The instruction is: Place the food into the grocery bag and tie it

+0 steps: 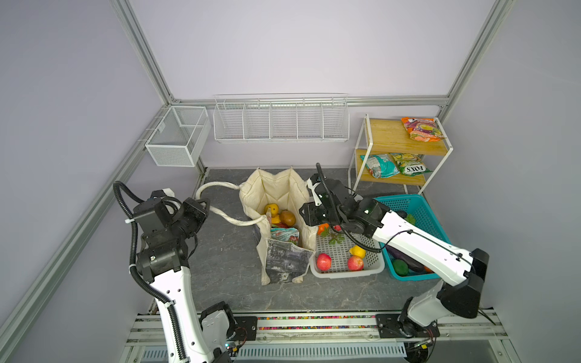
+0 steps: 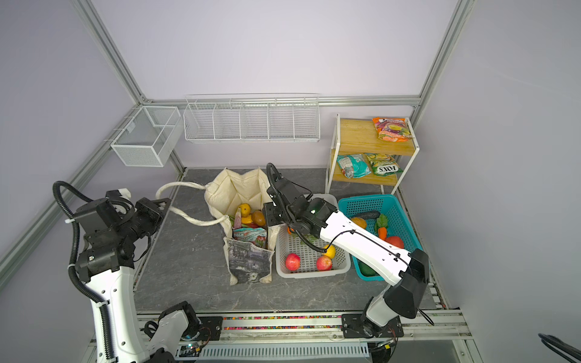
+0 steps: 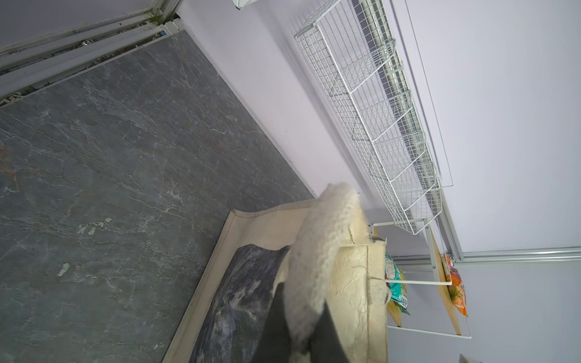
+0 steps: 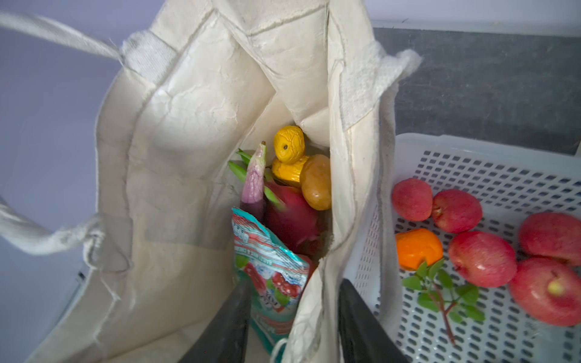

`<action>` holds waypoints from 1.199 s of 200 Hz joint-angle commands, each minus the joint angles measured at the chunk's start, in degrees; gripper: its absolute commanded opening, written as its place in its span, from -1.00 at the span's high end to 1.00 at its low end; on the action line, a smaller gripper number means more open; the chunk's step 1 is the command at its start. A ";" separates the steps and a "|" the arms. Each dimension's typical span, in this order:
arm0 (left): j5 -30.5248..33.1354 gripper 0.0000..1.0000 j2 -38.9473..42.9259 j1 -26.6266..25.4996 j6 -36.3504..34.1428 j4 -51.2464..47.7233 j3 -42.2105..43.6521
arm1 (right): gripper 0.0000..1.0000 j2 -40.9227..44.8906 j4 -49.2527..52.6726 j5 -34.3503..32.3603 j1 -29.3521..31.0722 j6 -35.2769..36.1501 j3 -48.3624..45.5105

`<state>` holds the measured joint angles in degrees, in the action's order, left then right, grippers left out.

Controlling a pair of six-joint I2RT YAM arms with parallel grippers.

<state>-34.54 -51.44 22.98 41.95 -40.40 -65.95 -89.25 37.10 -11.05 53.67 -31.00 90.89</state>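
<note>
Food [image 4: 316,184] is lying in the canvas tote [image 4: 188,125], left tool [image 3: 301,336] clamping its handle [image 3: 323,245], right tool [image 4: 295,317] gaping; tying is waiting.

White arms [image 1: 176,298], black joints [image 1: 163,226], ribbed cables [image 1: 117,191]

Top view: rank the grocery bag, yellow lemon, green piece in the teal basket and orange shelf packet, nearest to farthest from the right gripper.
1. grocery bag: the right gripper straddles its right wall.
2. yellow lemon: in the white basket, beside the bag.
3. green piece: in the teal basket, farther right.
4. orange packet: on the shelf top, back right.
</note>
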 commanded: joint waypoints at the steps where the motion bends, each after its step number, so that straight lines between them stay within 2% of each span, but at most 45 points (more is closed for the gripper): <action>1: -1.92 1.00 -1.32 0.35 -0.04 1.12 -3.31 | -0.22 2.94 1.33 -2.40 -0.77 0.34 2.37; 32: -3.00 1.00 -3.58 0.38 -0.78 2.44 -3.35 | -0.36 6.34 3.00 -2.46 -6.70 -3.10 -0.25; 67: -2.91 1.00 -5.63 0.38 -1.69 3.05 -3.13 | -0.36 10.66 -1.98 6.79 -17.69 -9.42 -10.85; 88: -2.05 1.00 -6.67 0.31 -2.48 2.91 -3.30 | -0.35 10.77 -4.54 11.71 -21.03 -10.71 -13.97; 146: -0.77 1.00 -8.13 0.44 -2.48 3.85 -3.30 | -0.27 1.72 -15.48 25.90 -24.18 -17.19 -20.93; 180: -0.59 1.00 -8.49 0.54 -3.14 3.66 -3.39 | -0.24 -5.22 -21.47 31.92 -24.40 -19.42 -20.78; 205: -0.59 1.00 -8.46 0.55 -3.55 3.25 -3.48 | -0.19 -8.72 -24.98 35.54 -24.32 -20.75 -20.29; 240: -0.31 1.00 -8.13 0.60 -3.81 3.14 -3.13 | -0.14 -10.83 -25.59 37.21 -24.18 -20.33 -19.83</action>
<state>-35.75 -59.81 23.22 39.22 -38.02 -67.70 -99.42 14.61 22.65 29.50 -50.04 70.37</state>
